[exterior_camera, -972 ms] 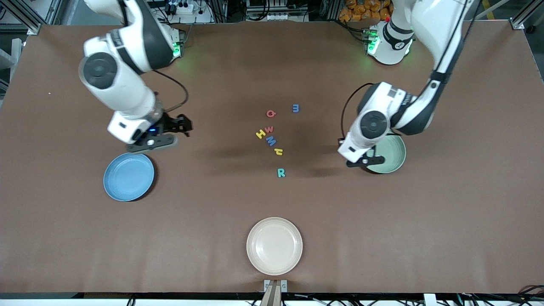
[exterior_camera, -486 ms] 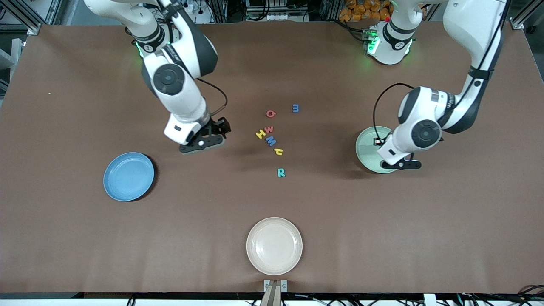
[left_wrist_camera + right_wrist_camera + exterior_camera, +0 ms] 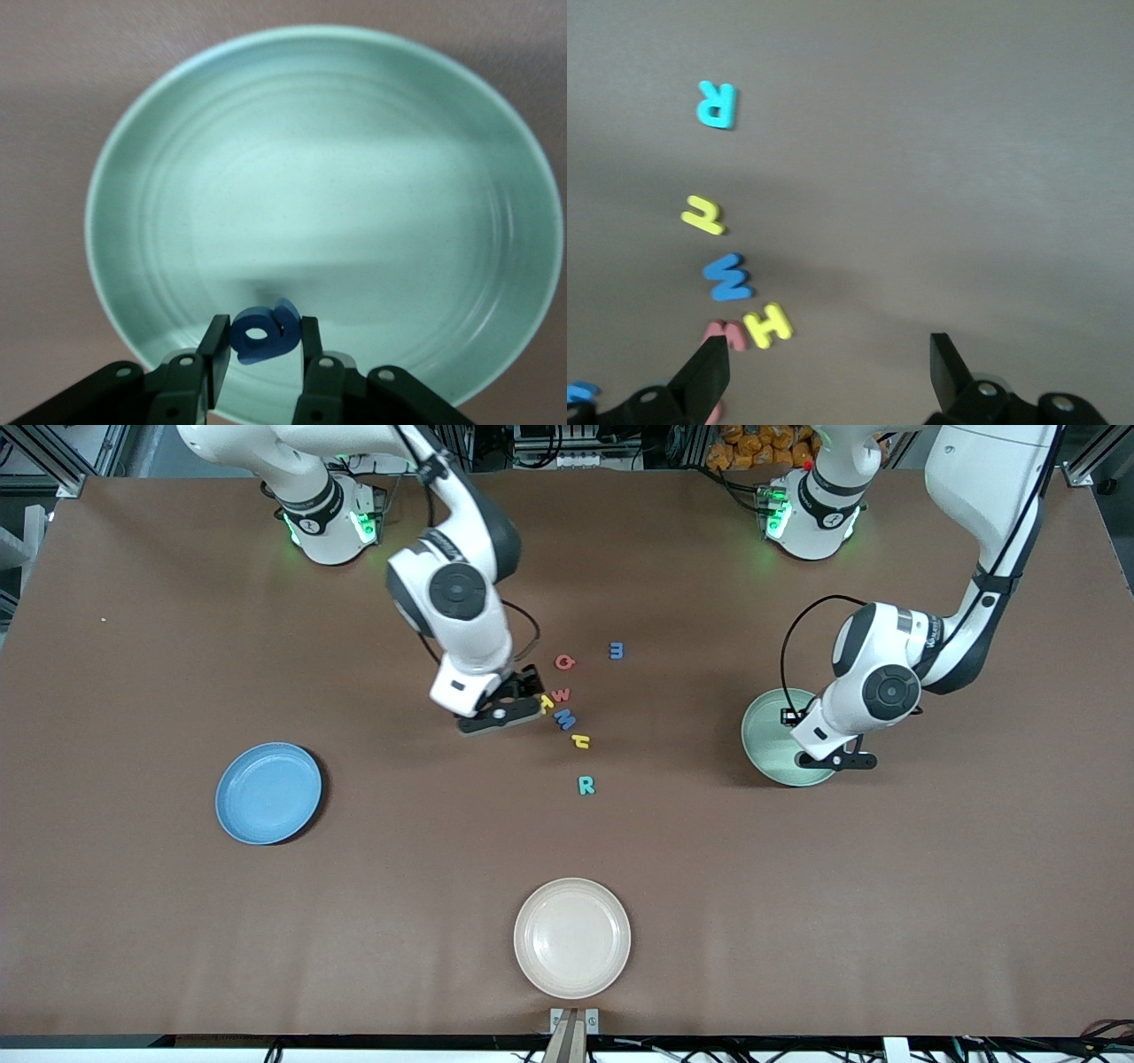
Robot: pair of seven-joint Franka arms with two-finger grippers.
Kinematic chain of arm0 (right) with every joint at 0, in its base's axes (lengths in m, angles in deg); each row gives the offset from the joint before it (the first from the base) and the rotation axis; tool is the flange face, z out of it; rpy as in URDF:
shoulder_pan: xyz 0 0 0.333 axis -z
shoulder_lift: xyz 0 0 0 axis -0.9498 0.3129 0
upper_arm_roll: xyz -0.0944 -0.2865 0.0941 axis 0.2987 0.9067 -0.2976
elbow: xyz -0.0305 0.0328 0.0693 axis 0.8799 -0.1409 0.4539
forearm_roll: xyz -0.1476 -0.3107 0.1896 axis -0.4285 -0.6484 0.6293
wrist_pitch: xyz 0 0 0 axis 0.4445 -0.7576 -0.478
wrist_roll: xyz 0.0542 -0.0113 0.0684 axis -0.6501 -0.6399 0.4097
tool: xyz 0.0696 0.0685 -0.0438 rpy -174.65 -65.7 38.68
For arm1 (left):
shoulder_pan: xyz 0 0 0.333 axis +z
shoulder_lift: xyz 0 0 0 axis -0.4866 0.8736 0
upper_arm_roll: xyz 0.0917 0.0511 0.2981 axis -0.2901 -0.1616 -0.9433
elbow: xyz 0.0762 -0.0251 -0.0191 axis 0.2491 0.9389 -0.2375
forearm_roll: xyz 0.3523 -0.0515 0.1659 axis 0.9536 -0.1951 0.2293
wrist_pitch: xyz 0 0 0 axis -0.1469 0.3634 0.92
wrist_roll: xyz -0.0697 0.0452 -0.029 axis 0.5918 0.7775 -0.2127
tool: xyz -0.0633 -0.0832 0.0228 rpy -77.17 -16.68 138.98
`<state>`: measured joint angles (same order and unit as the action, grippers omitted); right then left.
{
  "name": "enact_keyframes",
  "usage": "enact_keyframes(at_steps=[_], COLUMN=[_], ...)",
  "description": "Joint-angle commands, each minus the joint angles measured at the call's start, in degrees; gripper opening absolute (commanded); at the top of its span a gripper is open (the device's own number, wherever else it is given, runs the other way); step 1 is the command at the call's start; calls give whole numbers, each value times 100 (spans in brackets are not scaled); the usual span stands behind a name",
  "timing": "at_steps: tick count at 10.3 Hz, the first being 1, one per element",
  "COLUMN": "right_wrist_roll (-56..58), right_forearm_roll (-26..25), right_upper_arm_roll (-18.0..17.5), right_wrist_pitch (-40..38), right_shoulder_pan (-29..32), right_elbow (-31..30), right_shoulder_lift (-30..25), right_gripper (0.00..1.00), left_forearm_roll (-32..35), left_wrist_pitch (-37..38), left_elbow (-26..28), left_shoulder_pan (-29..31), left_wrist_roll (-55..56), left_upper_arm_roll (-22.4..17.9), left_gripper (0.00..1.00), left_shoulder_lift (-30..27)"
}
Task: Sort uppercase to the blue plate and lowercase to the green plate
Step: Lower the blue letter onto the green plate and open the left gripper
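My left gripper [image 3: 261, 341] is shut on a small blue rounded lowercase letter [image 3: 264, 332] and hangs over the green plate [image 3: 111, 186], near its rim [image 3: 760, 731]. My right gripper [image 3: 828, 354] is open high over the table beside the yellow H [image 3: 767, 325], with nothing between its fingers. In the front view the right gripper [image 3: 501, 716] partly covers the H [image 3: 546, 706]. Around the H lie the red w [image 3: 562, 694], blue M [image 3: 564, 719], yellow h [image 3: 581, 740], teal R [image 3: 586, 785], red Q [image 3: 564, 662] and blue m [image 3: 617, 651]. The blue plate [image 3: 268, 793] holds nothing.
A cream plate [image 3: 572, 937] sits near the table's front edge, nearer the camera than the letters. The left gripper [image 3: 833, 761] and its forearm stand over the green plate's edge toward the left arm's end. Brown tabletop lies between the letters and each plate.
The right arm has swung from beside the blue plate to the letter cluster, its gripper still open. The left gripper has shifted across the green plate, keeping the blue letter.
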<state>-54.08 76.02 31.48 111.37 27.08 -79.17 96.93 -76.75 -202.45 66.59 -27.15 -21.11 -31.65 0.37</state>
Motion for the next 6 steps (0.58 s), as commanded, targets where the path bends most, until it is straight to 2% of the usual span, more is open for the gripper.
enact_keyframes(at_steps=[1, 3, 5, 6], right_wrist_roll=[-296, -297, -297, -306], right_forearm_roll=[-48, -66, -75, -75], right_upper_arm_roll=[51, 51, 51, 51], right_wrist_pitch=[-57, 152, 636, 707], right_shoulder_pan=[-215, -312, -469, -540], right_elbow=[683, 886, 887, 878], right_shoulder_lift=[606, 905, 1142, 1231], right_gripper=[100, 100, 100, 100], left_forearm_roll=[136, 136, 145, 145], left_wrist_pitch=[-401, -411, -411, -411], left_elbow=[368, 378, 378, 378], left_shoulder_pan=[32, 32, 23, 14], left_wrist_roll=[164, 191, 191, 191], left_upper_arm_roll=[32, 32, 32, 32], left_gripper=[22, 24, 36, 45], left_shoulder_lift=[-122, -96, -34, -34])
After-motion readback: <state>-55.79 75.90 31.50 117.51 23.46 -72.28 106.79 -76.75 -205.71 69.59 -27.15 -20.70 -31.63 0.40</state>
